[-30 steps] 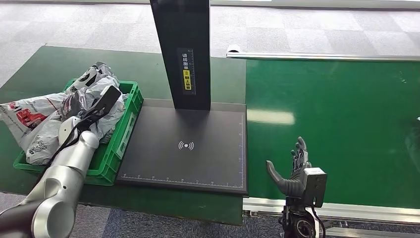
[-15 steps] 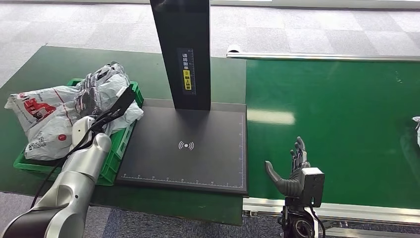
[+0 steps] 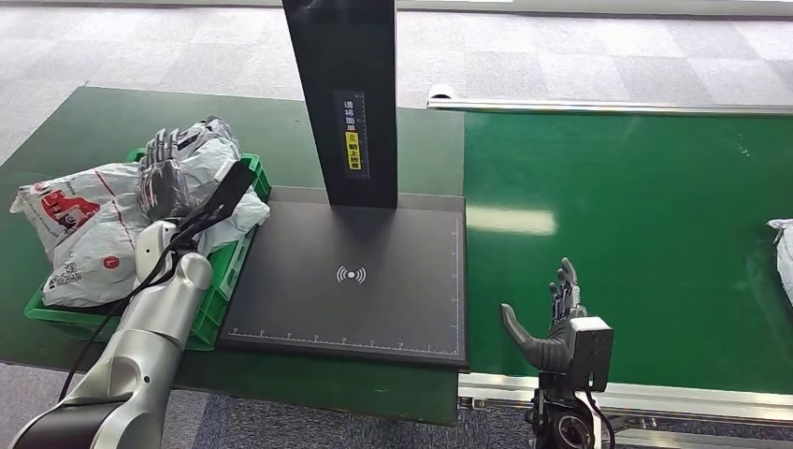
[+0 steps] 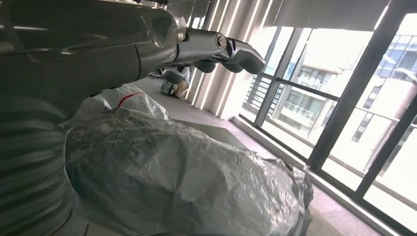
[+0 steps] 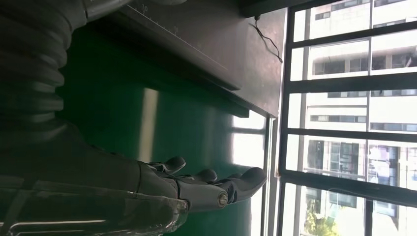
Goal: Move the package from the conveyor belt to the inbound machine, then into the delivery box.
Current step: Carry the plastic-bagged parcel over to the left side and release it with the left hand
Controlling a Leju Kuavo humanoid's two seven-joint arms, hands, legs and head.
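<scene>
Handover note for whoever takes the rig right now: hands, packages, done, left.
Left hand: open, fingers spread above the grey packages heaped in the green delivery box; holds nothing.
Right hand: open, upright, at the near edge of the conveyor belt; holds nothing.
Inbound machine plate: nothing on it.
Done: several packages sit in the box.
Left: a new package shows at the belt's right edge; pick it, put it on the plate, then into the box.

Crumpled grey package (image 3: 122, 224) lies heaped in the green delivery box (image 3: 221, 277).
</scene>
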